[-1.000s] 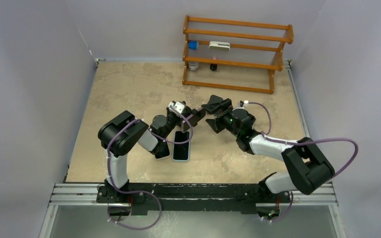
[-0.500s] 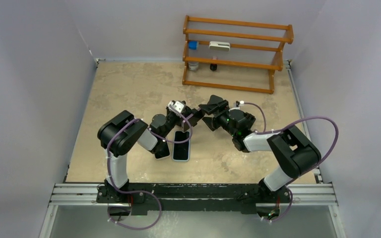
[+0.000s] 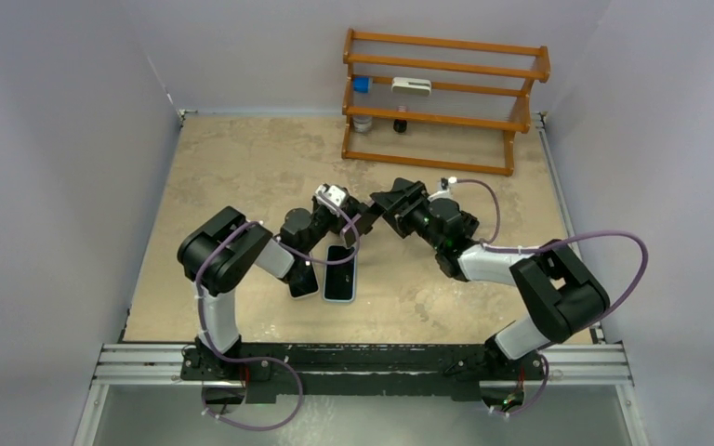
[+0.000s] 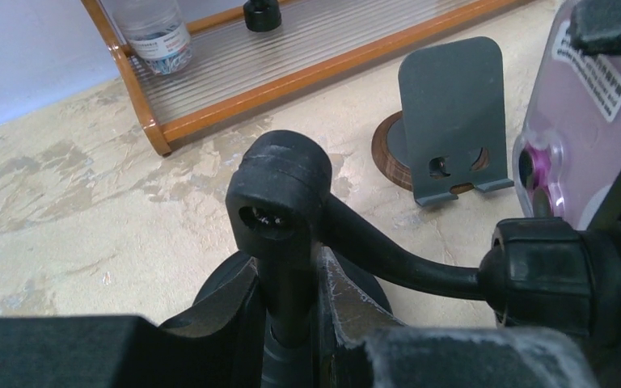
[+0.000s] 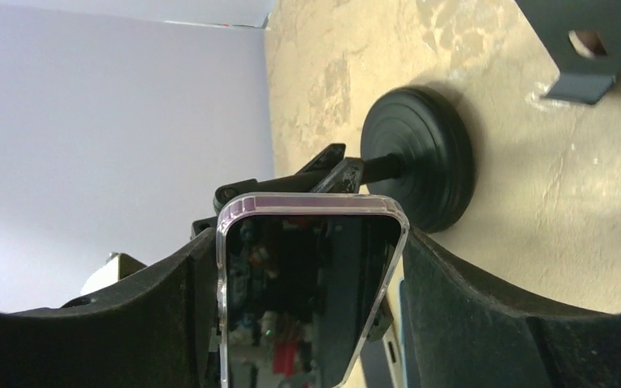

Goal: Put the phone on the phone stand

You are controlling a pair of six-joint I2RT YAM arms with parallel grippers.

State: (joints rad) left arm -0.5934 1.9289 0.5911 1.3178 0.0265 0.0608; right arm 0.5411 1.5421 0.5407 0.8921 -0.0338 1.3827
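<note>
**A:** Where's the phone?

**B:** Up off the worktop, roughly midway between its near and far edges. It sits right between the fingers of the right claw. It has a clear case with a purplish rim, and its dark screen faces that wrist camera

**A:** Is that claw clamped on it?

**B:** The fingers stand apart, one along each long edge of the phone and very close in. Whether they press it, I cannot tell

**A:** And the left claw?

**B:** Squeezed together on the upright post of a black holder. An arm runs from the post to a ribbed collar just beside the phone's back. The holder's round base rests on the worktop just past the phone's top end

**A:** The phone stand?

**B:** A grey bent plate on a round wooden foot. It stands upright beyond the holder, toward the far edge, in front of the wooden rack. The phone is near it but not touching it

**A:** Anything else down there?

**B:** A second phone with a pale blue rim lies flat closer to the near edge, beside the left arm
</note>
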